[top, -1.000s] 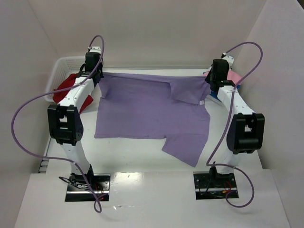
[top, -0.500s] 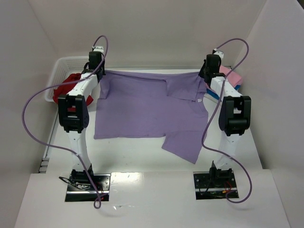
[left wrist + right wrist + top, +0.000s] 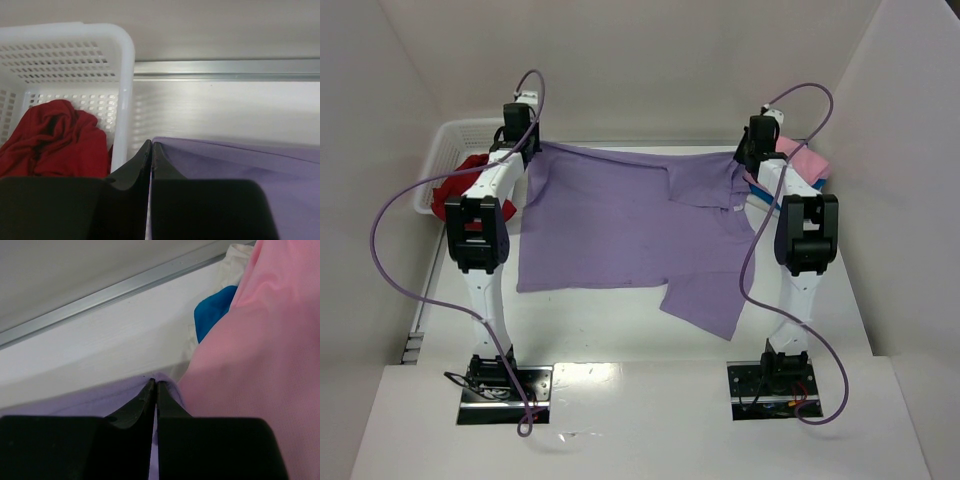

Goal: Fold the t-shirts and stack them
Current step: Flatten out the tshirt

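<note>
The lavender purple t-shirt lies spread on the white table, one sleeve folded over at the upper right and one lying out at the front right. My left gripper is shut on its far left corner, seen in the left wrist view. My right gripper is shut on its far right corner, seen in the right wrist view. The deep red t-shirt lies bunched in the basket, also in the left wrist view. The pink t-shirt lies on the bright blue t-shirt at the far right.
The white lattice basket stands at the far left, close beside my left gripper; its rim shows in the left wrist view. A metal rail runs along the table's far edge. White walls enclose the table on three sides.
Both arms have reached further towards the back wall, drawing the purple shirt's far edge back and taut. Both grippers stay shut on its corners.
</note>
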